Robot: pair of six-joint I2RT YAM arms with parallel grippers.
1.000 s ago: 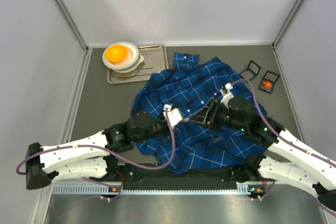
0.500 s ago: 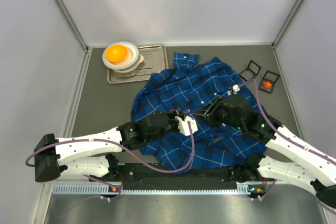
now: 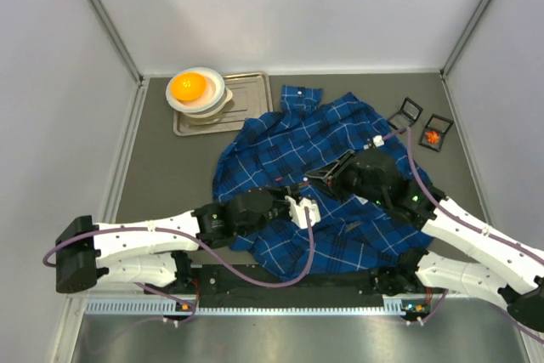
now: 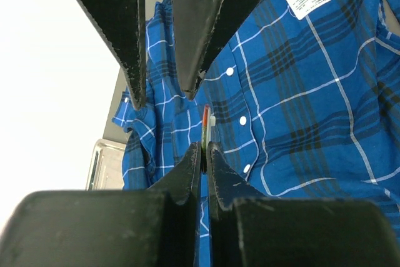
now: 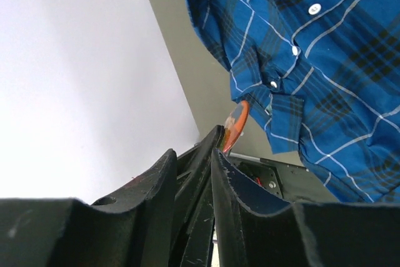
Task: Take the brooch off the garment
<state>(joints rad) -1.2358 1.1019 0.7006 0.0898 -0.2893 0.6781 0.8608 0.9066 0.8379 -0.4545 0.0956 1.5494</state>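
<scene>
The garment, a blue plaid shirt with white buttons, lies spread on the dark table. My left gripper is over its middle, and in the left wrist view that gripper is shut on the brooch, a thin orange disc seen edge-on. Whether the brooch still hangs on the cloth I cannot tell. My right gripper meets it from the right. Its jaws stand apart just above the brooch. In the right wrist view the right gripper straddles the left fingers holding the orange brooch.
A metal tray sits at the back left, with an orange ball in stacked white bowls beside it. Two small black square boxes lie at the back right. Grey walls close in three sides.
The left arm moved right to the shirt's middle and stayed shut. The right gripper slid left to meet it, and its jaws narrowed.
</scene>
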